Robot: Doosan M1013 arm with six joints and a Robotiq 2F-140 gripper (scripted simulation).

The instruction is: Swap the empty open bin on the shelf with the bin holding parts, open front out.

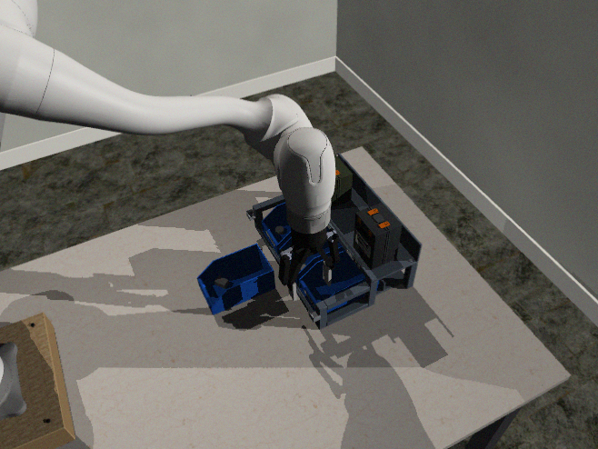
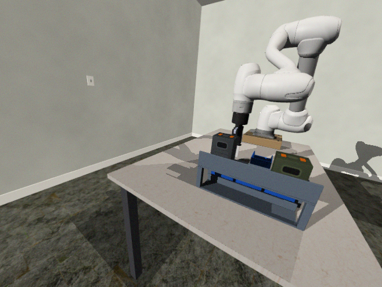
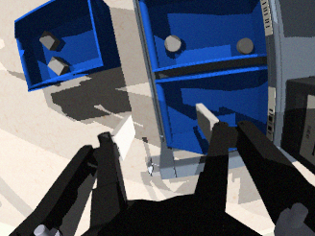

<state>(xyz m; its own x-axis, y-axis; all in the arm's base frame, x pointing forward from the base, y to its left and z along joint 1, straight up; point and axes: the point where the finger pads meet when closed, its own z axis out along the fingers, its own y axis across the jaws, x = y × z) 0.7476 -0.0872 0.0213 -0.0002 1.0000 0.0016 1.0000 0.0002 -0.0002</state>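
While the wooden block [image 1: 63, 420] [image 2: 262, 141] is seen at the far left of the top view, carrying the base of the white arm [image 1: 169, 114] [image 2: 280, 86], the task's things are gathered farther right on the counter [image 1: 207, 401] [image 2: 216, 222] [image 3: 19, 125]. Next comes the loaded bin [image 1: 241, 270] [image 2: 260, 161] [image 3: 67, 35], set upright on the counter and apart from the shelf [image 1: 372, 292] [image 2: 247, 172] [image 3: 168, 171], its low front turned away from it. Two blocky parts [image 3: 59, 65] are shown inside it by the wrist view. At the shelf's front edge, the pincer [image 1: 310, 284] [image 2: 237, 151] [image 3: 164, 119] is pointed downward, with its fingers held partway apart and nothing clamped between them. One fingertip is placed outside the shelf's front, the other over the empty bin [image 1: 346, 276] [image 2: 227, 177] [image 3: 240, 96]. By the shelf, the empty bin is still housed, at the end of the row; it has not been set on the counter, and its place is not free for the loaded one. Beside it, a second bin [image 2: 248, 184] [image 3: 206, 24] is stored, with two round parts [image 3: 173, 43] in it. Behind the row, the green case [image 1: 343, 185] [image 2: 292, 167] and the black case [image 1: 376, 241] [image 2: 223, 146] [image 3: 304, 125] are carried on the shelf's upper board, well apart from each other.
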